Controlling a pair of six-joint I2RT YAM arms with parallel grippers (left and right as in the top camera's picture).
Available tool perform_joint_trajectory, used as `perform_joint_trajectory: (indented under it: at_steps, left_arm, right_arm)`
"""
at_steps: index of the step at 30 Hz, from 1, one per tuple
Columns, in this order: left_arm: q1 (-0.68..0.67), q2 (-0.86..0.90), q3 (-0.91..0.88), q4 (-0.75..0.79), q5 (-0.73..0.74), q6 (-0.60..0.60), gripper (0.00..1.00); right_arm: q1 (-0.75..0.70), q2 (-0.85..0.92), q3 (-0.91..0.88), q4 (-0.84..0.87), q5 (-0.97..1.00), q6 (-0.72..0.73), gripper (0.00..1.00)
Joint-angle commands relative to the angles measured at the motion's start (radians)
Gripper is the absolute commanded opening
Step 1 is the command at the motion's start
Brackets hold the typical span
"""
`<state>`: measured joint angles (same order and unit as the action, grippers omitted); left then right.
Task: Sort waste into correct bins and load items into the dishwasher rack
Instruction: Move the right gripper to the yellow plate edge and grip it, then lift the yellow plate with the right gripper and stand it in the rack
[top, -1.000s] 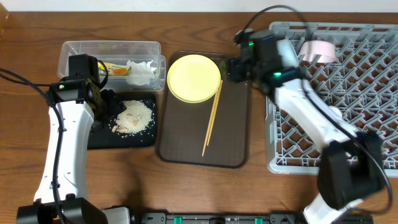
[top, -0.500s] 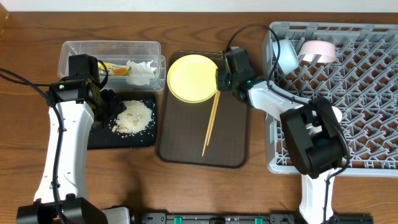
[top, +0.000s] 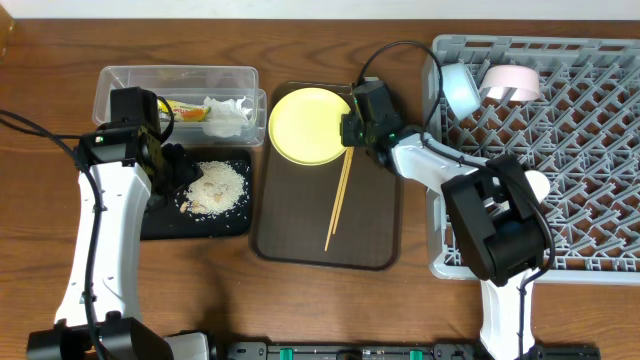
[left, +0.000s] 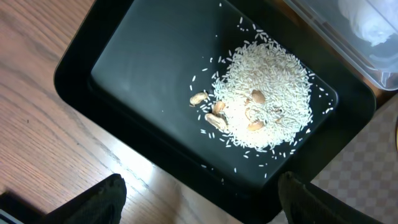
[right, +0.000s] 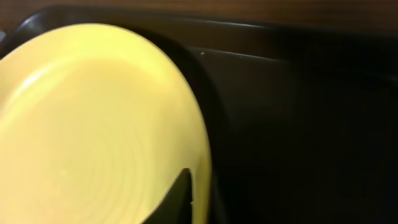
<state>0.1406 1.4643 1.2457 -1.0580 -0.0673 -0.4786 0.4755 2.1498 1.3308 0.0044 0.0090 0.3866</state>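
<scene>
The yellow plate (top: 310, 125) lies at the back of the dark brown serving tray (top: 375, 235), and the wooden chopsticks (top: 340, 195) lie slanted beside it. My right gripper (top: 350, 130) is shut on the plate's right rim. In the right wrist view one dark finger (right: 180, 200) lies on the plate (right: 93, 124) at its edge; the other finger is hidden. My left gripper (left: 202, 205) hangs open over the left part of the black tray (left: 143, 62), which holds the rice heap (left: 264, 106). The clear tub (top: 120, 80) holds the wrapper (top: 185, 108) and the tissue (top: 228, 112).
The grey dishwasher rack (top: 570, 210) fills the right side, with a light blue bowl (top: 460, 88) and a pale pink-white bowl (top: 512, 82) at its back left. My right arm stretches from the rack's front over the serving tray. Bare wood lies at the front left.
My right gripper came down from beside the rack to the plate's right rim and its jaws closed there. The left arm has not moved.
</scene>
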Motion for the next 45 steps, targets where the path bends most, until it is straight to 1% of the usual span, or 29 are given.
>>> perform_joint_trajectory:
  at_steps: [1, 2, 3, 5, 10, 11, 14, 23, 26, 28, 30, 36, 39, 41, 45]
  left_arm:
    - [0.003, -0.005, 0.002, -0.003, -0.016, -0.01, 0.81]
    - [0.003, -0.005, 0.002, -0.003, -0.015, -0.01, 0.82]
    - [0.003, -0.005, 0.002, -0.003, -0.016, -0.01, 0.81]
    - [0.003, -0.005, 0.002, -0.003, -0.016, -0.01, 0.81]
    - [0.003, -0.005, 0.002, -0.003, -0.016, -0.01, 0.82]
    - [0.003, -0.005, 0.002, -0.003, -0.015, -0.01, 0.81]
    - [0.003, -0.005, 0.002, -0.003, -0.015, -0.01, 0.82]
    - [0.003, -0.005, 0.002, -0.003, -0.016, -0.01, 0.82]
    - [0.003, -0.005, 0.002, -0.003, -0.016, -0.01, 0.81]
    - [0.003, -0.005, 0.002, -0.003, -0.016, -0.01, 0.81]
    - [0.003, -0.005, 0.002, -0.003, -0.016, -0.01, 0.81]
    - [0.003, -0.005, 0.002, -0.003, -0.016, -0.01, 0.81]
    - [0.003, -0.005, 0.002, -0.003, -0.016, -0.01, 0.82]
    - [0.003, -0.005, 0.002, -0.003, -0.016, -0.01, 0.82]
    - [0.003, -0.005, 0.002, -0.003, -0.016, -0.01, 0.82]
  right_arm:
    - [0.009, 0.016, 0.004, -0.003, 0.009, 0.006, 0.09]
    - [0.012, 0.016, 0.004, -0.005, 0.009, 0.006, 0.13]
    - [0.016, 0.016, 0.004, -0.011, 0.009, 0.006, 0.15]
    - [0.024, 0.017, 0.003, -0.023, 0.015, 0.006, 0.13]
    - [0.031, 0.041, 0.003, -0.024, 0.017, 0.006, 0.11]
    - [0.032, 0.044, 0.003, -0.026, 0.017, 0.006, 0.1]
    - [0.032, 0.056, 0.003, -0.027, 0.017, 0.011, 0.02]
    - [0.018, 0.02, 0.009, 0.003, 0.018, -0.003, 0.01]
    - [0.002, -0.049, 0.009, -0.014, 0.036, -0.074, 0.01]
    - [-0.005, -0.109, 0.009, -0.051, 0.096, -0.117, 0.01]
    - [-0.011, -0.185, 0.009, -0.106, 0.159, -0.171, 0.01]
    - [-0.053, -0.418, 0.009, -0.301, 0.264, -0.329, 0.01]
    - [-0.099, -0.547, 0.009, -0.42, 0.323, -0.392, 0.01]
    - [-0.124, -0.597, 0.009, -0.461, 0.356, -0.418, 0.01]
    - [-0.204, -0.71, 0.009, -0.552, 0.492, -0.503, 0.01]
